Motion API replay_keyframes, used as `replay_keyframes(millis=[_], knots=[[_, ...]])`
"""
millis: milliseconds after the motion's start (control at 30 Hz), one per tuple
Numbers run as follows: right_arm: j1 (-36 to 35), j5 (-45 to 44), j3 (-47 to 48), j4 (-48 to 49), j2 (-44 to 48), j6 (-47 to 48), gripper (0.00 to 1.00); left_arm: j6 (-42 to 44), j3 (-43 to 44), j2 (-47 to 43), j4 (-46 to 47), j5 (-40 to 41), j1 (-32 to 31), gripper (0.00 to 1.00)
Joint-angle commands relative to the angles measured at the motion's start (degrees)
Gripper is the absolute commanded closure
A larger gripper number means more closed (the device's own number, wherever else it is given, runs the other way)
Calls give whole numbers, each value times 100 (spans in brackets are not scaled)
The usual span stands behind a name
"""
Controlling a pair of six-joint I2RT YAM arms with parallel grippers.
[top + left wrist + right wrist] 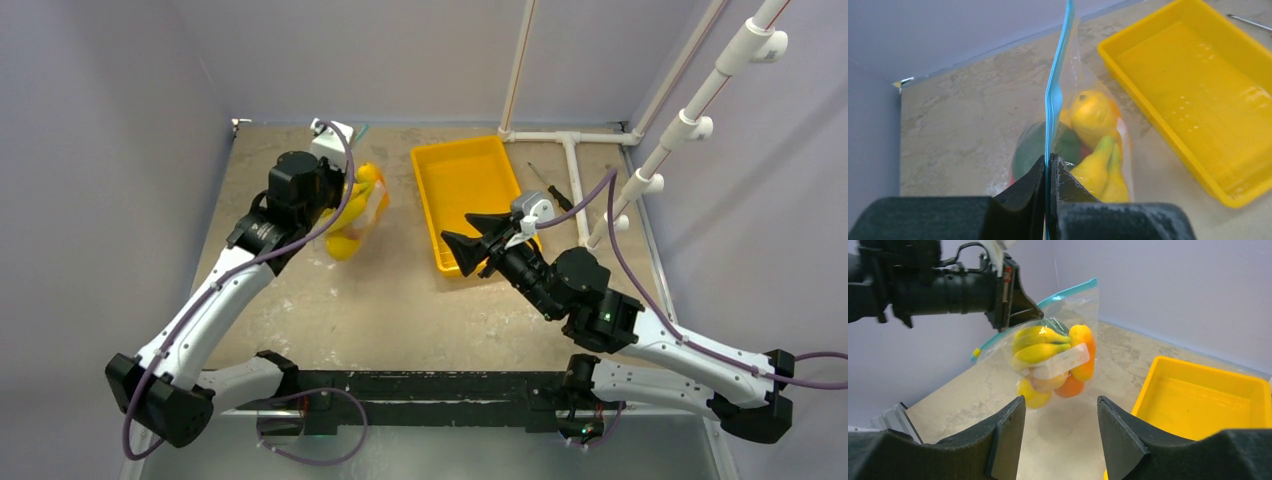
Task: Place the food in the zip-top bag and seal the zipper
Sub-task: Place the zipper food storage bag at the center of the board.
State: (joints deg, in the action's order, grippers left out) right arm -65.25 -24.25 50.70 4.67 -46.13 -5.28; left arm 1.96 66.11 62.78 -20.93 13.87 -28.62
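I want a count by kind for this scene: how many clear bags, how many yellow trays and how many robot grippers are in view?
clear bag: 1
yellow tray: 1
grippers: 2, the left gripper and the right gripper
Total: 4

Zip-top bag [1079,300]: clear, glossy plastic film. Yellow tray [1193,75]: smooth, shiny plastic. Tabletop [380,310]: matt, mottled, scuffed.
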Motion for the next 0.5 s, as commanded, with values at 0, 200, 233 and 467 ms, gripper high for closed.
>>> replay_keyframes(millis=[0,200,233,467], knots=[[-23,160,-15,151,50,54,42,411,138,342,956,-112,809,100],[-30,415,-141,185,95,-61,41,537,-173,823,1366,-128,1104,100],[-30,466,-161,184,96,-87,41,489,-247,878,1439,-199,1104,100],[-31,704,-271,145,110,-254,40,-150,-689,1194,1823,-659,985,100]])
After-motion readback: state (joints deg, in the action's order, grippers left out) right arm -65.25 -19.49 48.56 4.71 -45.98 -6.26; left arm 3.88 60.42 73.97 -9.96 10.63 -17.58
